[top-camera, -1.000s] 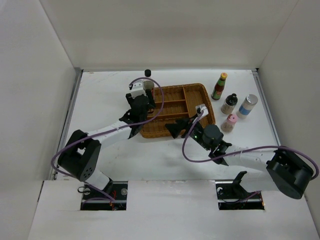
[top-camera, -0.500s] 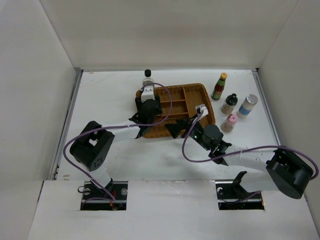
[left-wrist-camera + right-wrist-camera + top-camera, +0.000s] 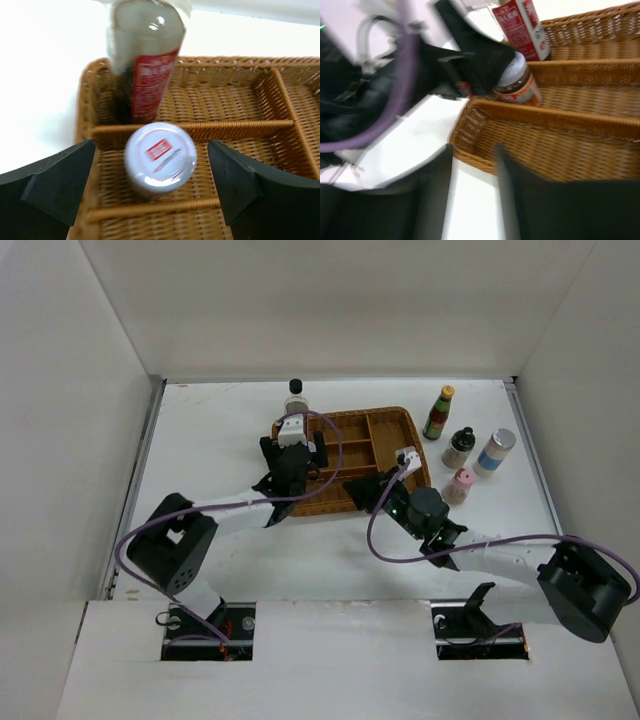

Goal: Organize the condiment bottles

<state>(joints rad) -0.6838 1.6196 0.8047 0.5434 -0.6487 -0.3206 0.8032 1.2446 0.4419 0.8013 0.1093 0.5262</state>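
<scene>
Left wrist view: the left pincer (image 3: pixel 151 162) has come over the wicker tray (image 3: pixel 235 61) by the table's far edge and stands released around the short jar (image 3: pixel 160 155), just beside the tall bottle (image 3: pixel 147 65). Two bottles look placed. The right pincer (image 3: pixel 472 200) is closing and empty; the remaining bottles (image 3: pixel 459 447) wait near the right edge.

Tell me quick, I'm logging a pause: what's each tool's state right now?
Left tool: open, not gripping the short jar ahead.
Right tool: closing, empty.
</scene>
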